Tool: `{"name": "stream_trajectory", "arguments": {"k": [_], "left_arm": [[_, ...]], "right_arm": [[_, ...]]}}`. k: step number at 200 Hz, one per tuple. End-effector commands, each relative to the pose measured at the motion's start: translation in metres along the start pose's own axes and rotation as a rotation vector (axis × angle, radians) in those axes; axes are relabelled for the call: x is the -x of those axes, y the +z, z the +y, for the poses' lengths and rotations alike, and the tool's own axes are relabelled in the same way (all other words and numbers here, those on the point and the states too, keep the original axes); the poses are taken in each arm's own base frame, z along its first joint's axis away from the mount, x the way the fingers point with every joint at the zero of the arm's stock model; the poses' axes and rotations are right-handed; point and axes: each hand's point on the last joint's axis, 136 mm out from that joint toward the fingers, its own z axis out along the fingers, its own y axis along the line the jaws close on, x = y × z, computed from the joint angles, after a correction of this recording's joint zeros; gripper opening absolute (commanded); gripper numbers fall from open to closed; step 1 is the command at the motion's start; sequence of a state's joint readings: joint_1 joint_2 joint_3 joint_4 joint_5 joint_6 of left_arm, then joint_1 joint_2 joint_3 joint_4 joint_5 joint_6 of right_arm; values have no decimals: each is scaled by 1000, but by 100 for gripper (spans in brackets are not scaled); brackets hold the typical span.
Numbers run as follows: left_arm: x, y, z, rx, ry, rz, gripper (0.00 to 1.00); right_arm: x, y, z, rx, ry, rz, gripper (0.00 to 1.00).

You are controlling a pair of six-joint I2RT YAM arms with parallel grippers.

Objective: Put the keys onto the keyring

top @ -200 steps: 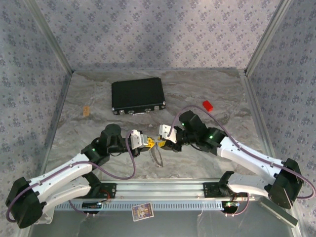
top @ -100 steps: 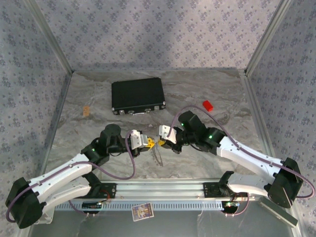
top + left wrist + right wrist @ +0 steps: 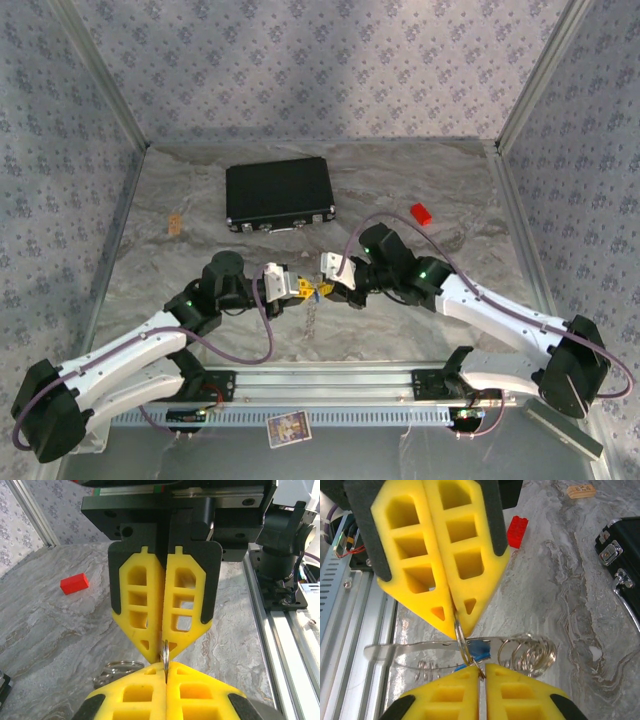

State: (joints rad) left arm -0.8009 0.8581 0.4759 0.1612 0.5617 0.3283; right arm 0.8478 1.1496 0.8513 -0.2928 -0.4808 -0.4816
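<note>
White arms [image 3: 120, 355] with black joints, purple cables [image 3: 270, 340], green indicator lights, yellow cut-out fingers [image 3: 137, 605], black backing.

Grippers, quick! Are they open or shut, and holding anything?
Left gripper: shut, pinching the small metal ring.
Right gripper: slightly open at the same ring, from the opposite side.

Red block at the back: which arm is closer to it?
Right. The right arm bends just in front of the red block; the left arm sits well off to its left.
</note>
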Motion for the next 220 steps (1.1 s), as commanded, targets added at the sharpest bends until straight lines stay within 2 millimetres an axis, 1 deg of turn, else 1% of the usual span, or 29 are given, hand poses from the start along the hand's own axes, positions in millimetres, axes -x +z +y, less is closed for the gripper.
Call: {"name": "stream_trajectory", "arguments": {"k": [1, 25, 74, 85, 96, 115, 124, 148, 165, 187, 220], "left_arm": [[16, -2, -5, -24, 35, -69, 0], [16, -2, -6, -27, 33, -73, 0], [19, -3, -5, -23, 33, -82, 0], [19, -4, -5, -18, 33, -84, 0], [19, -4, -4, -13, 32, -83, 0], [17, -4, -2, -1, 26, -84, 0], [17, -3, -2, 5, 20, -89, 0], [18, -2, 2, 23, 1, -102, 0], [18, -2, 5, 42, -12, -107, 0], [18, -1, 7, 52, -22, -111, 0], [19, 0, 6, 49, -26, -113, 0]], "right_arm": [[7, -8, -1, -13, 1, -38, 15], [10, -11, 0, -17, 3, -56, 14], [6, -5, 1, 0, 17, -49, 12], [6, -6, 1, -4, 18, -50, 14], [5, -8, 0, -16, 20, -49, 18], [2, -12, -1, -44, 33, -51, 32], [1, -14, -1, -54, 42, -53, 35], [-4, -13, 2, -70, 68, -51, 37], [-7, -8, 5, -71, 93, -69, 38], [-6, 0, 9, -68, 110, -104, 39], [-7, 9, 2, -109, 110, -114, 40]]}}
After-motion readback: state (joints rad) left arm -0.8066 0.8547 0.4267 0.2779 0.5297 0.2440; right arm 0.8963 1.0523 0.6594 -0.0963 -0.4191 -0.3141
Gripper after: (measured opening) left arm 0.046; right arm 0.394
